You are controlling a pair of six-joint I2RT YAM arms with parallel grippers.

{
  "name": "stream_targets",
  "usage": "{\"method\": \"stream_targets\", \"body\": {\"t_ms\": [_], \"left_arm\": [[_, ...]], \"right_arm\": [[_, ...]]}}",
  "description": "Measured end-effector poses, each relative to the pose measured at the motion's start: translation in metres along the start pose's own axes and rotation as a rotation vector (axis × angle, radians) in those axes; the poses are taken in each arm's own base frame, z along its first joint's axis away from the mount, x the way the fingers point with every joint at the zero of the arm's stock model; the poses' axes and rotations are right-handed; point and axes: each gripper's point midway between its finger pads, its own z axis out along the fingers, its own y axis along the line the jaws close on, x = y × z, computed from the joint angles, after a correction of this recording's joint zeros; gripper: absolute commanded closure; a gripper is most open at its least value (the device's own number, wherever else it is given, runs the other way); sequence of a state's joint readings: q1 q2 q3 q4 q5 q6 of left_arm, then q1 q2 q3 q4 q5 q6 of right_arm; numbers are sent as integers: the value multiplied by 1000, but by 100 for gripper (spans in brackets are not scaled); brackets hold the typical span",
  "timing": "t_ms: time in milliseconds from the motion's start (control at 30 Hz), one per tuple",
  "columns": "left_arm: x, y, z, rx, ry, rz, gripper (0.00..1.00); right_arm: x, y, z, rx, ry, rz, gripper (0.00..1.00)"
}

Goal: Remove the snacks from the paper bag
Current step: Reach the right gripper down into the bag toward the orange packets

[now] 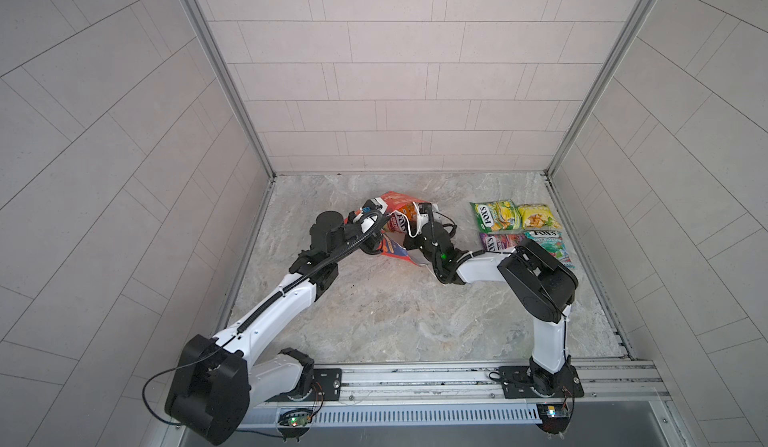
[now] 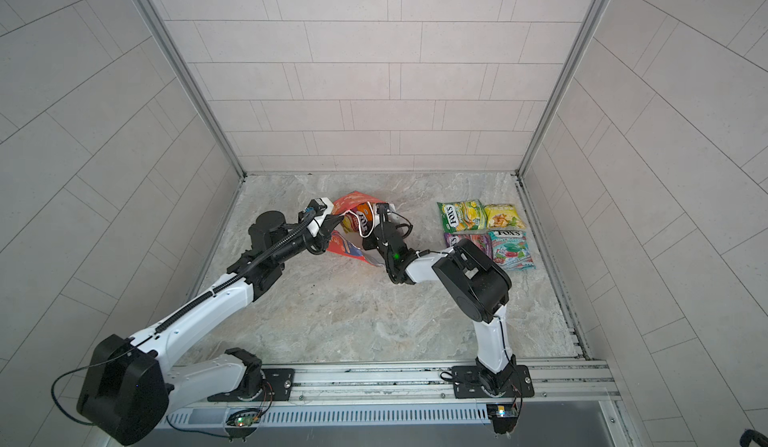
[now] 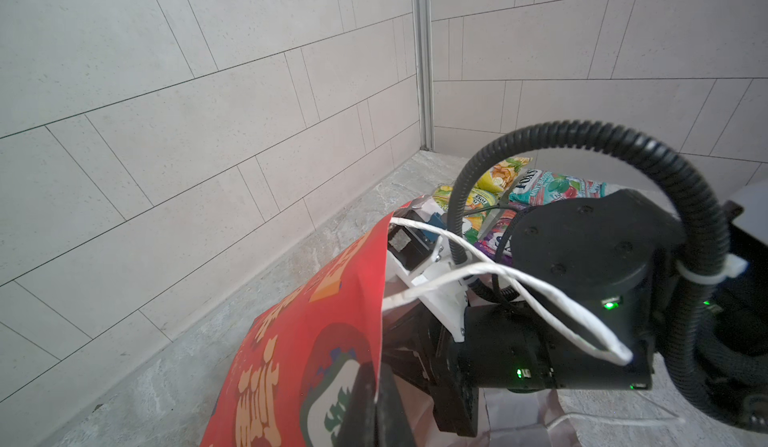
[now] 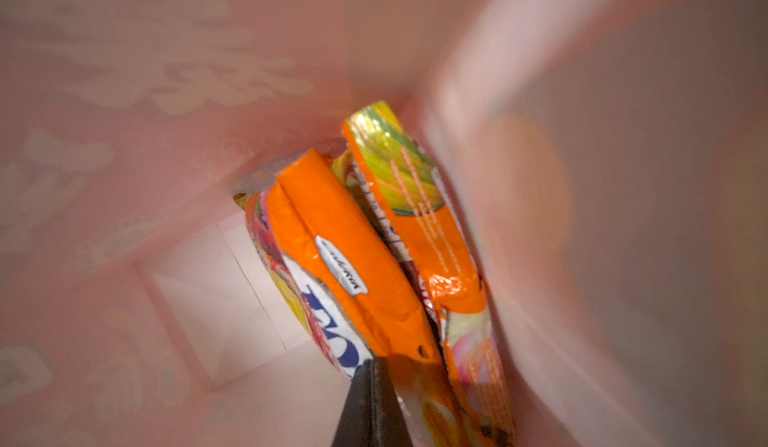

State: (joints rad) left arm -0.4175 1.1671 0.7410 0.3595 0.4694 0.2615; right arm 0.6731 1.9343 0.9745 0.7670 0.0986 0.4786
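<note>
well, the bag sits mid-counter, toward the back wall, crumpled and leaning, its mouth open so that in both top views you can see inside. the left gripper is clenched on the red rim of the bag, pinching the paper between its fingers; in both top views it sits at the bag's left edge. a white handle is draped over the right arm's wrist.

the right arm reaches into the mouth from the right. inside, the right gripper is closed, its dark fingertips pressed together on the near edge of the orange packet, which stands on edge against the bag's pinkish inner wall. from above, the same packet shows in the mouth. a second packet, orange and green, stands just behind it, touching it; its print is too blurred to read.

four packets lie flat on the counter well to the right of the bag, in a tight square: green packet and yellow packet at the back, purple packet and teal packet in front. the right arm's elbow partly covers the front two.
</note>
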Motion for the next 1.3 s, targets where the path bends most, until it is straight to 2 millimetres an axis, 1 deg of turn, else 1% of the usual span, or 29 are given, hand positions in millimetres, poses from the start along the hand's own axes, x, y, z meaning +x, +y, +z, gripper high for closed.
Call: {"method": "stream_targets", "body": {"t_ms": [300, 333, 367, 400, 433, 500, 600, 633, 733, 833, 867, 967, 1033, 1100, 1167, 1233, 1300], "left_arm": [[0, 1, 0, -9, 1, 2, 100], [0, 2, 0, -10, 2, 2, 100], [1, 2, 0, -10, 2, 2, 100], [0, 2, 0, -10, 1, 2, 100], [0, 2, 1, -10, 0, 3, 100], [0, 2, 1, -10, -1, 3, 100], [0, 2, 1, -7, -1, 4, 100], [0, 2, 1, -7, -1, 4, 100], [1, 1, 1, -6, -1, 4, 100], [1, 0, 1, -1, -1, 3, 100], [1, 0, 2, 1, 0, 3, 100], [4, 0, 3, 3, 7, 0, 100], [6, 0, 4, 4, 14, -3, 100], [7, 0, 4, 5, 16, -4, 100], [7, 0, 4, 4, 16, -4, 100], [7, 0, 4, 4, 16, -4, 100], [7, 0, 4, 4, 16, -4, 100]], "right_arm": [[-22, 11, -28, -72, -63, -1, 100], [-23, 11, -30, -72, -67, -5, 93], [-23, 10, -31, -70, -69, -9, 81], [-23, 9, -31, -68, -71, -12, 73], [-23, 8, -31, -63, -72, -17, 68], [-24, 6, -31, -55, -77, -30, 63], [-26, 8, -28, -59, -89, -53, 52], [-27, 9, -25, -59, -94, -61, 47], [-26, 9, -14, -54, -97, -79, 43], [-22, 8, -3, -42, -97, -89, 33], [-20, 6, 1, -33, -93, -89, 32], [-16, 4, 12, -10, -81, -85, 33], [-16, 2, 18, 6, -78, -72, 38], [-17, 0, 20, 25, -77, -57, 48], [-18, -4, 22, 50, -76, -39, 68], [-18, -8, 24, 75, -72, -28, 80], [-18, -11, 26, 88, -67, -18, 89]]}}
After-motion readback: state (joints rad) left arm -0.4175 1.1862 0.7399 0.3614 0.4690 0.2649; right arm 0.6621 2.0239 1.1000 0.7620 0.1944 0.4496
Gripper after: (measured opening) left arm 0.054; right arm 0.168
